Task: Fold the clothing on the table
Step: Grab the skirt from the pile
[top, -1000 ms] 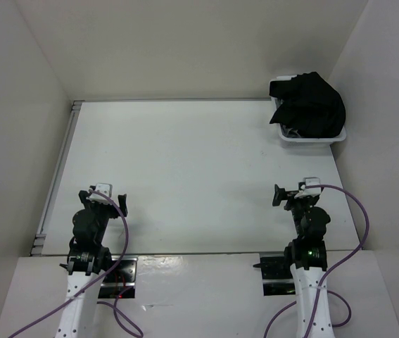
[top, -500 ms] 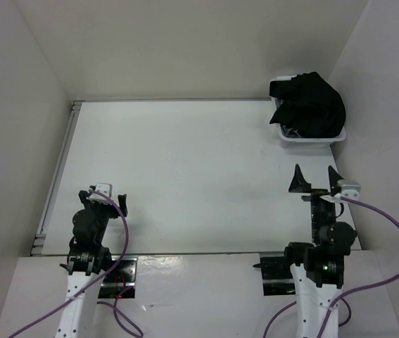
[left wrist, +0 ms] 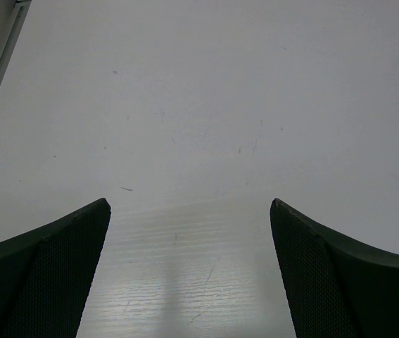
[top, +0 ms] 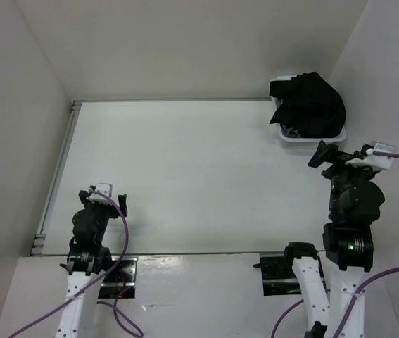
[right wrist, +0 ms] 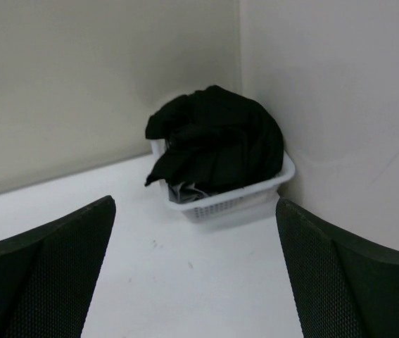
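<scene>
The clothing (top: 310, 105) is a black bundle heaped in a small white basket (top: 312, 141) at the table's (top: 185, 162) far right corner. In the right wrist view the clothing (right wrist: 217, 144) spills over the basket (right wrist: 236, 200) rim, with the bare table (right wrist: 185, 282) in front. My right gripper (top: 340, 149) hangs raised just in front of the basket, pointing at it, open and empty (right wrist: 193, 201). My left gripper (top: 103, 195) rests low at the near left, open over the bare table (left wrist: 199, 105), nothing between its jaws (left wrist: 188, 204).
A bit of grey fabric (right wrist: 185, 191) shows under the black clothing in the basket. A metal rail (top: 57, 172) runs along the table's left edge. White walls close in the back and both sides, the right wall right beside the basket.
My right arm has risen and swung right and forward, from the near middle-right of the table up to just before the basket. The left arm has not moved.
</scene>
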`<state>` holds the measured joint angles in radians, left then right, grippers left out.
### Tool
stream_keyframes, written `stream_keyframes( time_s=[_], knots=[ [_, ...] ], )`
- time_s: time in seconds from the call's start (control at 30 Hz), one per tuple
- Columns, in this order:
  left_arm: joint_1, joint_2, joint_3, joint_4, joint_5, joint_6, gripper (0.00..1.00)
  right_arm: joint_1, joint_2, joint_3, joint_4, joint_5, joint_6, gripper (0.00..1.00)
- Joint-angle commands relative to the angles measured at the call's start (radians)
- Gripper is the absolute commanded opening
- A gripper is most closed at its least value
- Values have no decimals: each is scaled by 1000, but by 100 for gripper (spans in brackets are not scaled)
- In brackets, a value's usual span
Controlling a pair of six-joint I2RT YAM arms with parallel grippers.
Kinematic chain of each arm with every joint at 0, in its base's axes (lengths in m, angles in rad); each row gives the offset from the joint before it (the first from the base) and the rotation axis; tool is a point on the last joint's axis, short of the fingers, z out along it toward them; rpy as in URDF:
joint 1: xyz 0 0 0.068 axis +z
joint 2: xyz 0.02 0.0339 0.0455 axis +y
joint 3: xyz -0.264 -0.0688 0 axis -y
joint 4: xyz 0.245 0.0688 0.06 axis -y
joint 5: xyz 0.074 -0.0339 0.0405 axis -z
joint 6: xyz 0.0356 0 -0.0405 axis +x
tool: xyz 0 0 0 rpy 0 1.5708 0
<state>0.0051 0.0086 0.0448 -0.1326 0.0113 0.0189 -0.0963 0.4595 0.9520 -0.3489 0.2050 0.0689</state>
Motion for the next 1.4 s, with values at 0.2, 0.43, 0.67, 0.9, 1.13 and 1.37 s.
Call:
stream_keyframes(
  time_s=[0.2,0.43,0.67,0.9,1.13,1.37],
  knots=[
    [-2,-141,-31,43,13,1,100,-2,4,100,-208,99,-29,99],
    [-2,-116,164,290,76,-39,100,-2,54,168,-252,88,-86,99],
    [-2,492,752,71,-68,88,100,-2,208,295,-275,-13,-106,99],
    [9,1271,1716,-548,-302,246,100,-36,537,569,-450,-41,-194,99],
    [94,1393,1715,-694,-297,113,100,-80,817,639,-492,-105,-253,99],
    [154,1274,1414,-609,-48,70,100,-218,1021,611,-434,-338,-216,99]
  ],
)
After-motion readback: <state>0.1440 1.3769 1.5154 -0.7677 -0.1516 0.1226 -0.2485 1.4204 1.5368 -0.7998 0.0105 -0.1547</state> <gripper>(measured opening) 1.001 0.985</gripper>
